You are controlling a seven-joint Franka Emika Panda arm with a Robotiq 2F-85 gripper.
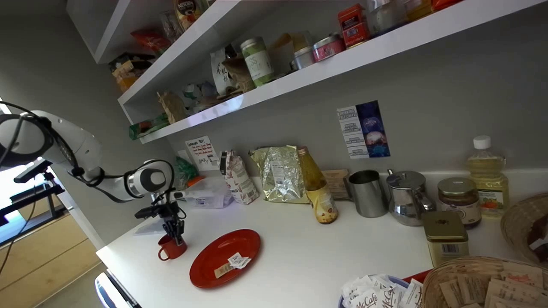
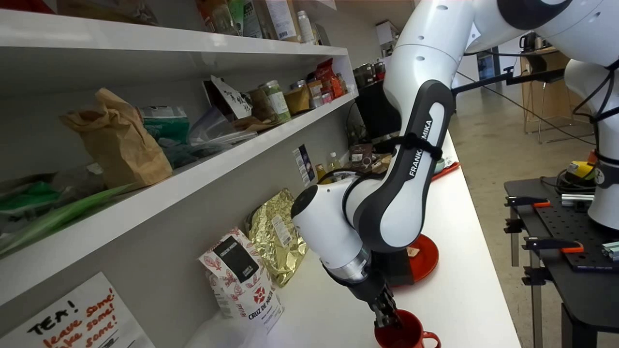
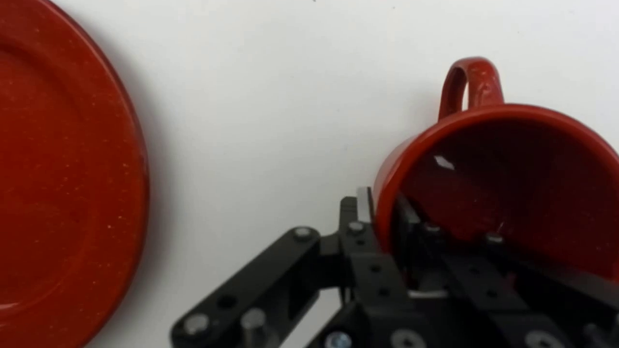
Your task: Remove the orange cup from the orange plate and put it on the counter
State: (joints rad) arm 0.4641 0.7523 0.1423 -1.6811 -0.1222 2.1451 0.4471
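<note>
Your black gripper (image 3: 384, 208), nearly closed, pinches the wall of the short round red-orange cup (image 3: 508, 181) beside the flat round red-orange plate (image 1: 224, 248), on the smooth white counter (image 1: 295, 261), so releasing with its base tilted could topple it

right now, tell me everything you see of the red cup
The red cup is short, round and glossy, perhaps glazed ceramic, with one loop handle; its inside is dark red. It is mouth-up beside the red plate, not touching it. The gripper pinches its rim, one finger inside, one outside. Its base touches the white counter.
</note>
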